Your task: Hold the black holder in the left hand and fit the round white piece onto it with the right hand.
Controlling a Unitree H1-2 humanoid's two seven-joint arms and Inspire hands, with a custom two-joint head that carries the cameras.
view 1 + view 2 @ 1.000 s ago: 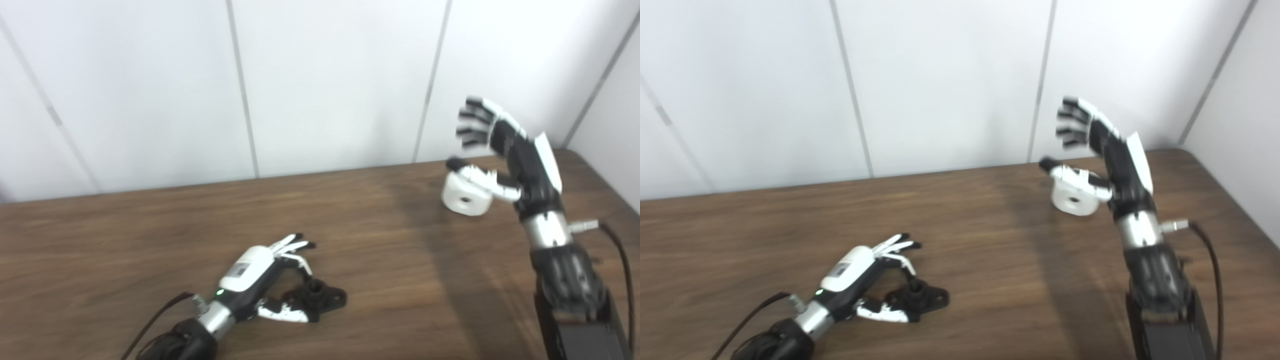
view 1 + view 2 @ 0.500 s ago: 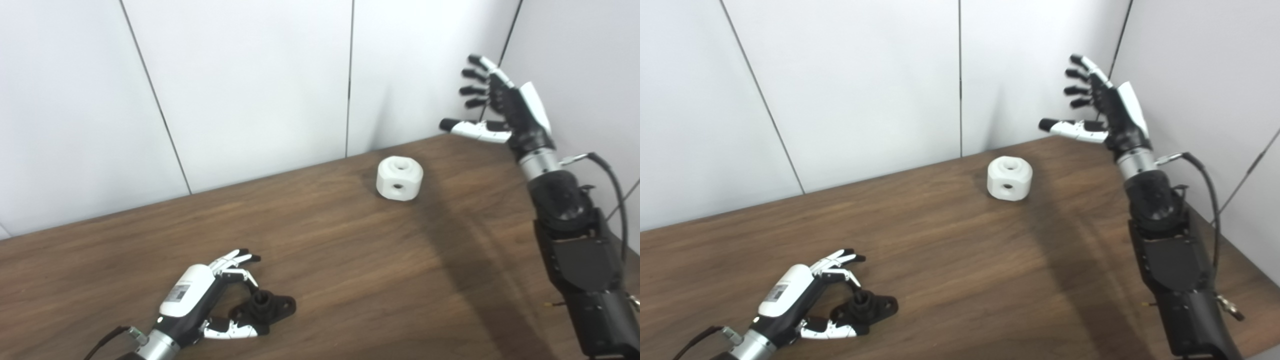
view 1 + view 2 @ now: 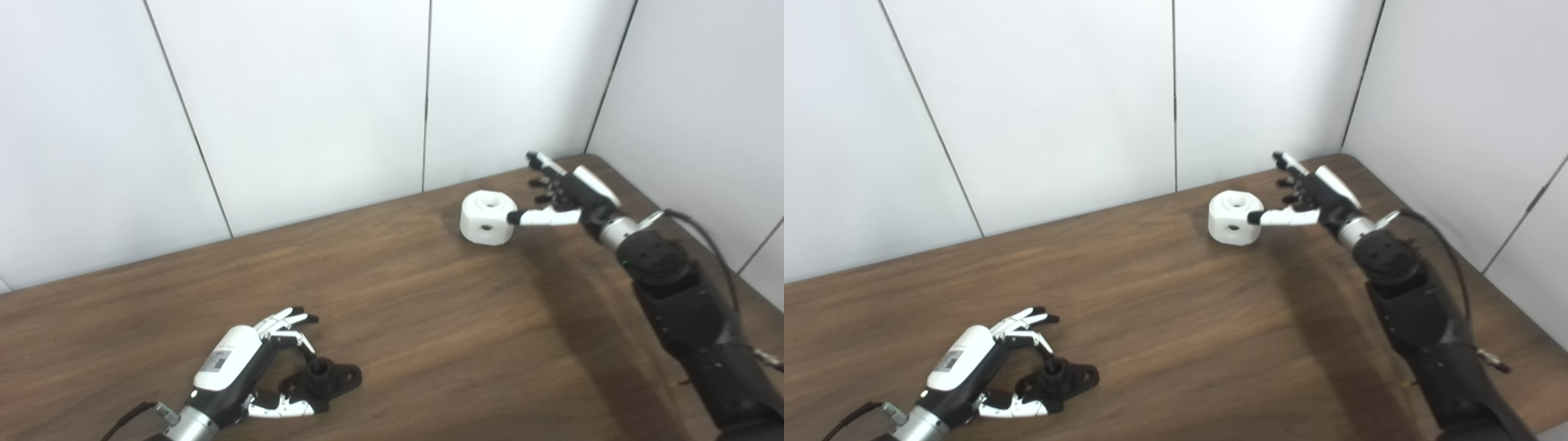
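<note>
Now in the left eye view: right hand (image 3: 566,199) spread beside the round white piece (image 3: 488,218) at the table's (image 3: 429,318) far side, thumb still short of it, not yet clamped; calls for closing and lifting. Lower than half a second ago. Right eye view: left hand (image 3: 980,373) loosely curled around the black holder (image 3: 1059,380), near edge, unlifted.

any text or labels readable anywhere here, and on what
No text can be read.
Small grey label on the white back of the left hand: too small and blurred to read.
Round white piece, black holder, right hand, table: no markings show.
</note>
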